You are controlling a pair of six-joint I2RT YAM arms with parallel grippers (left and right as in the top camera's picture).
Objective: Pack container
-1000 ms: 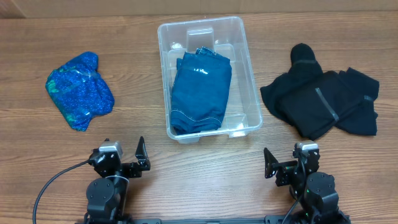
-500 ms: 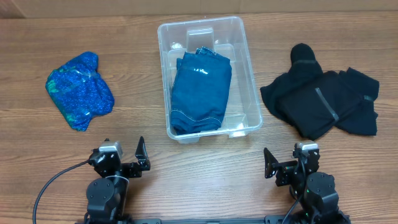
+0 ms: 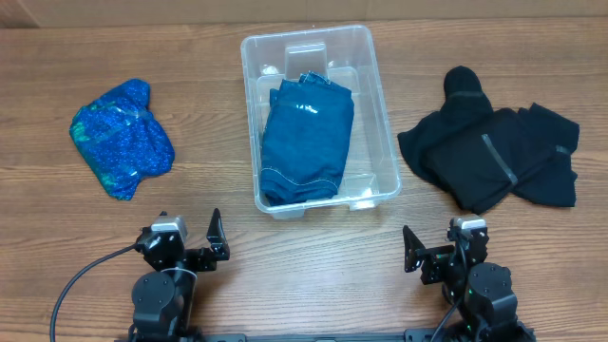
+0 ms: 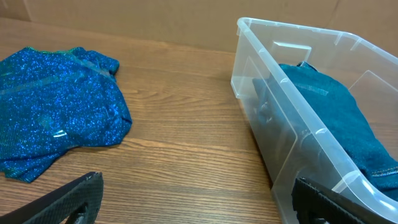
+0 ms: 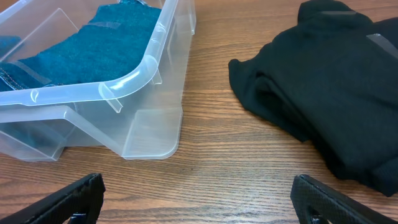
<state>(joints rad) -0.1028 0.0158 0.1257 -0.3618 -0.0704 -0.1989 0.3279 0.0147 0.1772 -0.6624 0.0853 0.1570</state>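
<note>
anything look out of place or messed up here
Nothing spilled or damaged. The container sits upright with a folded teal garment inside. Only untidy bits: a sparkly blue cloth bunched on the table to its left and a crumpled black garment to its right, both outside it.

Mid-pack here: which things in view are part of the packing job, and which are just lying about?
Job:
- the container, with the teal folded garment already inside
- the sparkly blue garment to its left and the black garment to its right, both on the table, probably still to pack

Lying about:
- only the cardboard backdrop behind the table
</note>
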